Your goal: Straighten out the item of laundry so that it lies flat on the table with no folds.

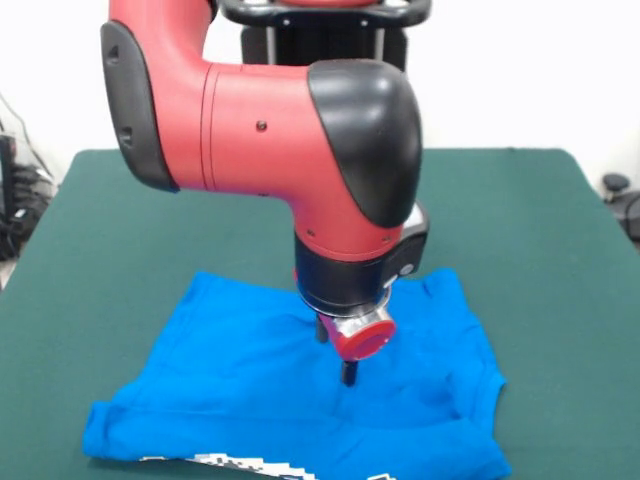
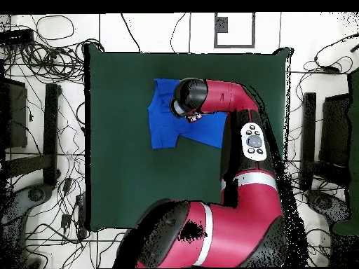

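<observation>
Item: T-shirt (image 1: 250,390), bright blue, plain side up, lying on the table (image 1: 520,230) toward the edge nearest the front camera. You will find it mostly spread, but ridges run through the cloth beneath the arm, and a strip of printed graphic (image 1: 240,463) shows at the near hem, which suggests that edge is turned over. Judged not yet flat.

Tool: gripper (image 1: 347,372), lowered onto the shirt's middle, tips at or touching the fabric, probably placed there to pinch or drag out a wrinkle. Its fingers show below the wrist; you can tell that they stand apart.

Arm (image 2: 231,98): reaches over the shirt, covering part of it from above.
</observation>
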Robot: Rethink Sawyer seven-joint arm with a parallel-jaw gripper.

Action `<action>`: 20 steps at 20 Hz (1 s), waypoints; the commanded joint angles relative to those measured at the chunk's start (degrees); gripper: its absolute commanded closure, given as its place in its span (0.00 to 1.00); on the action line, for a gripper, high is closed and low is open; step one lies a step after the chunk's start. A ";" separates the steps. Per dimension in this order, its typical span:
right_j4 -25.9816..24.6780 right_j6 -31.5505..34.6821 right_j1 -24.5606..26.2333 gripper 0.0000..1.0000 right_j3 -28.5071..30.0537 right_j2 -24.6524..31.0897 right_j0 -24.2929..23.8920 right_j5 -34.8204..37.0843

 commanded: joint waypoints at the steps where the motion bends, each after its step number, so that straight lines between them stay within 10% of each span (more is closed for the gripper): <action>1: -3.07 -16.51 3.44 0.00 8.19 6.65 -0.55 -5.94; 20: -3.80 -10.05 6.57 0.00 6.79 4.50 1.42 -9.50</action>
